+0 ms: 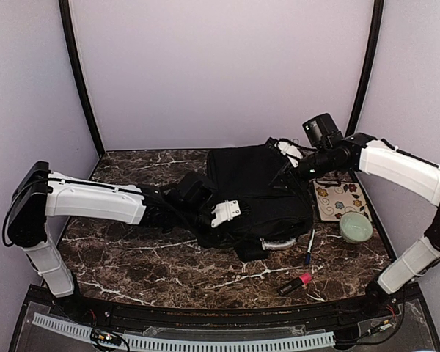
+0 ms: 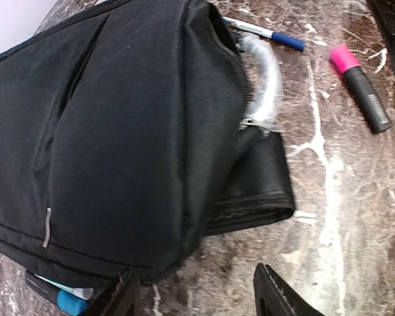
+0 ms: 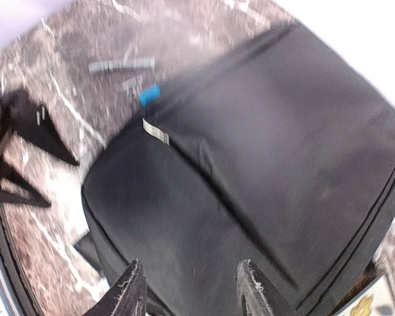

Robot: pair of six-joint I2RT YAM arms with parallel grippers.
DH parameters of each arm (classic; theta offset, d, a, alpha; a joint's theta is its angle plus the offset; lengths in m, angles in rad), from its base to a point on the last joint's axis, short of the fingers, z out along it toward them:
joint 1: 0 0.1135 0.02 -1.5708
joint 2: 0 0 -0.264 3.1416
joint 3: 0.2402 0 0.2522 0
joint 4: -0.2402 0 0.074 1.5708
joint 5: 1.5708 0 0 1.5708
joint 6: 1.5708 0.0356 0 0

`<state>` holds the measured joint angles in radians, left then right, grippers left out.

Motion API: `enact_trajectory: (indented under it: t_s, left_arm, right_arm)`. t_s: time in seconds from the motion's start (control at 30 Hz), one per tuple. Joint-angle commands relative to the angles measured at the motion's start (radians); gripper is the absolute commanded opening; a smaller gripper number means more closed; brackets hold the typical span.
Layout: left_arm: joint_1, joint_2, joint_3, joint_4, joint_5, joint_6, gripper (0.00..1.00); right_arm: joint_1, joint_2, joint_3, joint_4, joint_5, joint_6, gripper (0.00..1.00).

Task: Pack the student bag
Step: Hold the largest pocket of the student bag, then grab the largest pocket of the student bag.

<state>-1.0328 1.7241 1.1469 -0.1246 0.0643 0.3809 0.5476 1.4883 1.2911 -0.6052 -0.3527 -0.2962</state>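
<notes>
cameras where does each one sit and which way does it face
top external: above and behind the arm bases, looking down at the student bag on the table; left arm and right arm show
left wrist: on the left arm, looking past the left end effector at the bag and a pink highlighter; its fingers show
right wrist: on the right arm, looking down past the right end effector onto the bag; its fingers show
shared: top and left wrist both show the highlighter

The marble table (image 1: pixel 132 257) bears a pink-capped marker (image 1: pixel 295 283), a blue-tipped pen (image 1: pixel 309 248), a green bowl (image 1: pixel 356 227), a floral mat (image 1: pixel 336 195).
</notes>
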Motion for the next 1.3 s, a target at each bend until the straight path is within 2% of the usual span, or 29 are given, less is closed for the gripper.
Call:
enact_trajectory:
  t_s: [0.0,0.13,0.17,0.3,0.37,0.57,0.63,0.7,0.8,1.0,1.2,1.27]
  left_arm:
    - [0.005,0.052,0.073,0.032,-0.019,0.097,0.63]
    - [0.005,0.124,0.14,0.006,0.042,0.149,0.63]
    - [0.004,0.194,0.204,-0.023,0.045,0.185,0.59]
    - [0.002,0.241,0.231,-0.001,0.029,0.216,0.55]
    - [0.001,0.266,0.247,0.001,0.001,0.226,0.5]
    - [-0.001,0.285,0.266,0.025,-0.027,0.202,0.23]
    - [-0.001,0.285,0.273,0.032,-0.011,0.179,0.11]
    - [-0.001,0.285,0.274,0.042,0.018,0.157,0.05]
    - [-0.002,0.286,0.259,0.076,0.058,0.122,0.0]
    - [-0.003,0.286,0.242,0.152,0.128,-0.002,0.0]
    - [0.007,0.32,0.246,0.197,-0.027,-0.116,0.0]
    - [0.029,0.325,0.25,0.227,-0.008,-0.174,0.0]
  right_arm:
    - [-0.024,-0.042,-0.076,-0.033,0.058,-0.05,0.47]
    - [-0.09,-0.065,-0.111,-0.093,0.043,-0.07,0.49]
    - [-0.11,-0.091,-0.155,-0.136,0.055,-0.091,0.55]
    - [-0.118,-0.077,-0.223,-0.159,0.1,-0.121,0.56]
    - [-0.124,-0.063,-0.249,-0.147,0.123,-0.128,0.56]
    - [-0.17,0.04,-0.229,-0.095,0.209,-0.096,0.56]
    - [-0.18,0.08,-0.203,-0.072,0.24,-0.079,0.55]
    - [-0.182,0.139,-0.185,-0.043,0.261,-0.078,0.55]
    - [-0.178,0.227,-0.152,0.009,0.241,-0.077,0.53]
    - [-0.173,0.411,0.013,0.02,0.279,-0.042,0.5]
    - [-0.172,0.45,0.134,-0.003,0.281,-0.013,0.49]
    - [-0.175,0.404,0.145,-0.007,0.291,-0.006,0.5]
